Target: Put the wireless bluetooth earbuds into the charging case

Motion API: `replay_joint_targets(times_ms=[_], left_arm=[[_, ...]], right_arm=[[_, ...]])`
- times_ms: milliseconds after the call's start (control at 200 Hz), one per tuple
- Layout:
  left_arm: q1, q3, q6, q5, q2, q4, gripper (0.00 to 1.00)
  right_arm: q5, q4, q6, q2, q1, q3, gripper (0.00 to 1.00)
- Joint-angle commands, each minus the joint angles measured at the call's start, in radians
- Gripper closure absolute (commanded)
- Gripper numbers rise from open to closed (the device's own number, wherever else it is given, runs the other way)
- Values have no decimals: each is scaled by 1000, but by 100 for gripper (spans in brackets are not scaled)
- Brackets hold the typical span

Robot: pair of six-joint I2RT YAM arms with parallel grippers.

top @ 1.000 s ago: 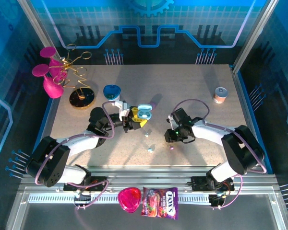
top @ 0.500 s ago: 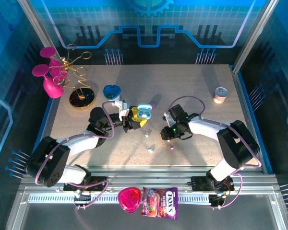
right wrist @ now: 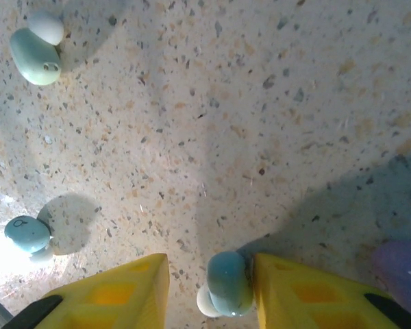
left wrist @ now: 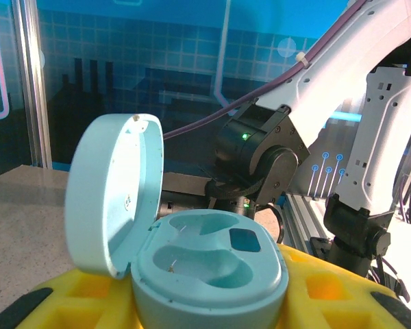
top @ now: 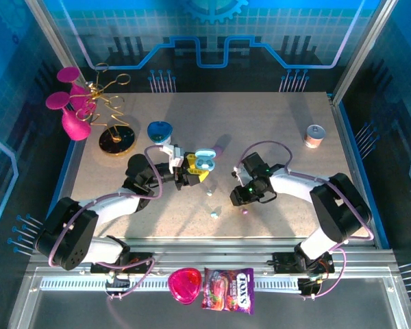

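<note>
While my left gripper point(left wrist: 209, 305) is clamped on the base of the case point(left wrist: 212, 264), its yellow fingers point(left wrist: 329, 295) squeeze it from both sides. The lid point(left wrist: 113, 192) stands swung up on its hinge, so the two moulded wells face upward. From above, I hold the case left of the middle of the table point(top: 281, 116), near a round tub with a blue top. I cannot tell whether it touches the tabletop.

My right gripper point(right wrist: 211, 274) points down at the table, to the right of the case, with its fingers apart. A mint bud point(right wrist: 226, 284) with a white tip lies between them. It sits against the finger nearer the lilac bud point(right wrist: 401, 271), and a gap shows on its other side, so I have not pinched it.

Further out in my right wrist view, a second mint bud point(right wrist: 34, 51) and a blue bud point(right wrist: 27, 234) lie on the speckled surface, well apart from each other. Seen from above, two pale buds point(top: 209, 192) lie on the table between my grippers, on the near side of the case.

A can point(top: 315, 136) stands toward the far right corner and a pink vase point(top: 72, 113) at the far left. A candy bag point(top: 228, 290) and a pink case point(top: 185, 284) lie side by side on the rail at the near edge.
</note>
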Motion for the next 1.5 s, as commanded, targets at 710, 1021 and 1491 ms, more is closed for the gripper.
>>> replay_joint_targets(times_ms=[710,1021,1491], left_arm=[[7,-15,26,-7,-26,9,62],[8,-15,28,-9,-28,9,62],[6,-12,42,-27,-10,11,62]], right_arm=[[-101,38,30,27,22,-15,69],[-92,35,30,37,28,-20,75],[27,-20,30,-87,27,-14,84]])
